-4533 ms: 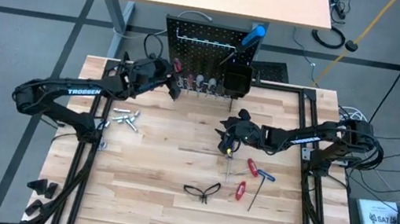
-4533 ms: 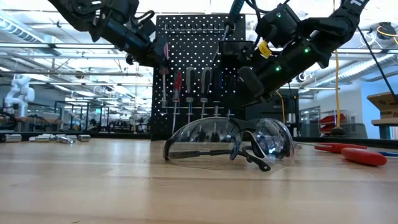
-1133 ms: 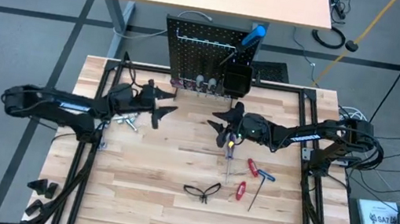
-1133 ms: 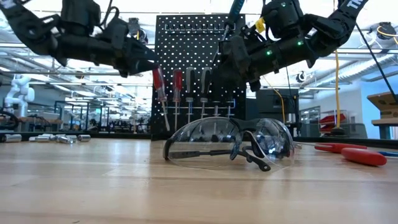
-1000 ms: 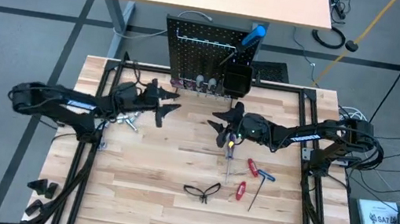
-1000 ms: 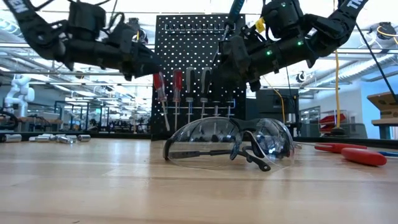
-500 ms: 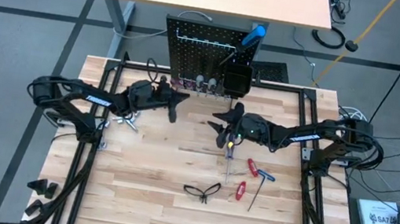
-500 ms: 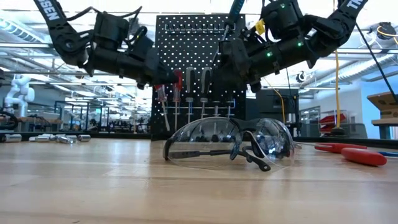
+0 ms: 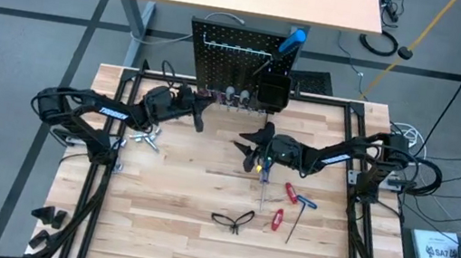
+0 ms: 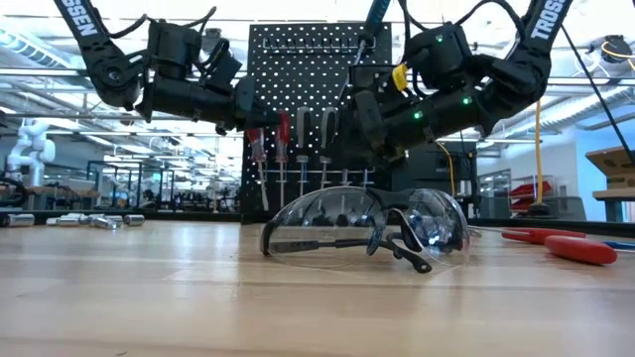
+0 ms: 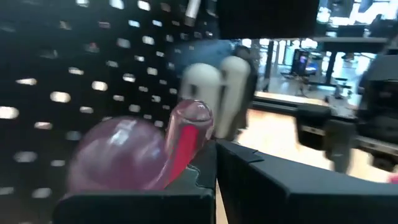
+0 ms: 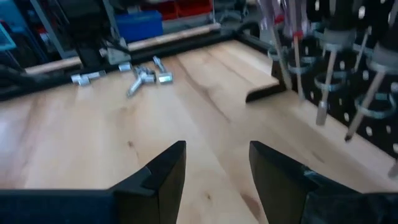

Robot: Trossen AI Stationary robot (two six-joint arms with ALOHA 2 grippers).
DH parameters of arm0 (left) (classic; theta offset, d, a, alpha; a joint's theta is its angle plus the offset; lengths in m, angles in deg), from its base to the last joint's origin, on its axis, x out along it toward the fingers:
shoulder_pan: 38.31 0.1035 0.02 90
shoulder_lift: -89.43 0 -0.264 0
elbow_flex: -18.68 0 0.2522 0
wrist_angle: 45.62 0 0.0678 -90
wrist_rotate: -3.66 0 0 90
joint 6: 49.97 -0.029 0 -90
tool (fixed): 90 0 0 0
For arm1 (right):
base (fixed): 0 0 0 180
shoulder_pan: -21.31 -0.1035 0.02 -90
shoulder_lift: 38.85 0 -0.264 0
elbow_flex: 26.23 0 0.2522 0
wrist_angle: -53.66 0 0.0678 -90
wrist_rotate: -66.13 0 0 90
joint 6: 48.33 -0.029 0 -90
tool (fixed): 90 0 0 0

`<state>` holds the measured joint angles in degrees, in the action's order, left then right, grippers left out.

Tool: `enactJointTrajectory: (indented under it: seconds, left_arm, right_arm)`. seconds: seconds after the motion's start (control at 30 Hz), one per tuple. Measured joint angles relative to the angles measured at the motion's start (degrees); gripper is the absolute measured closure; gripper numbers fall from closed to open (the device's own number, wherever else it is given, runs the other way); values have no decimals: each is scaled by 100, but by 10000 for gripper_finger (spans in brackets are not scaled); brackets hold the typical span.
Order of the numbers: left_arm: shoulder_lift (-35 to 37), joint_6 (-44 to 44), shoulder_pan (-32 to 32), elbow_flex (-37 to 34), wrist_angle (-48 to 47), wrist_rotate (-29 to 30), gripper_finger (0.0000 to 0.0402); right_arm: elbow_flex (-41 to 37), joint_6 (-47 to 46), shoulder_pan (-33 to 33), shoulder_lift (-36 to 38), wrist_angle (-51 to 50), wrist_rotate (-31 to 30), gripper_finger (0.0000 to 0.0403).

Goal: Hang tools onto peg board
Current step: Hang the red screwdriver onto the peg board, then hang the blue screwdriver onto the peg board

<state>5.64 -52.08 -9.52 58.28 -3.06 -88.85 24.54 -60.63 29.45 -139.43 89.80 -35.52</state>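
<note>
The black peg board (image 9: 237, 52) stands at the table's far edge, with several screwdrivers (image 10: 303, 149) hanging in its hook row and a black bin (image 9: 273, 90). My left gripper (image 9: 200, 110) is shut at the row's left end, right at a clear red screwdriver handle (image 11: 180, 140) that hangs there. My right gripper (image 9: 251, 153) is open and empty above mid-table. Beside it a screwdriver (image 9: 265, 173) lies flat. Red hex keys (image 9: 292, 196), black-framed glasses (image 9: 232, 220) and silver metal pieces (image 9: 145, 138) lie on the table. My left gripper has its shut fingertips (image 11: 205, 171) level against the near side of the red handle (image 11: 186, 149), coming from the table's left and near side. I cannot tell whether they touch it. The screwdriver hangs in the board's row, its shaft (image 10: 262, 183) pointing down.
A blue-handled tool (image 9: 292, 39) sticks up above the bin. The table's black frame rails (image 9: 106, 165) run along both sides. The glasses (image 10: 367, 228) sit close to the low camera. Bare wood (image 9: 178, 176) lies between the arms and the near edge.
My left gripper has come down a little at the peg board, by the red screwdriver in the row. My right gripper has come up a little and shifted toward the table's left, still open.
</note>
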Motion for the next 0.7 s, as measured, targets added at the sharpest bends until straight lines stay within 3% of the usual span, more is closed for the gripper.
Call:
enactJointTrajectory:
  seconds: [0.2,0.4,0.53,0.7]
  left_arm:
    - [2,335,407,50,52,-46,396]
    - [179,486,478,50,160,-1459,396]
    - [639,907,478,50,20,-1928,396]
    - [1609,1235,438,50,-862,-2406,395]
  right_arm:
    - [0,259,0,236,19,3,232]
    - [2,253,0,264,-297,285,232]
    - [0,258,-34,264,-590,305,232]
    - [0,394,-121,264,-817,302,232]
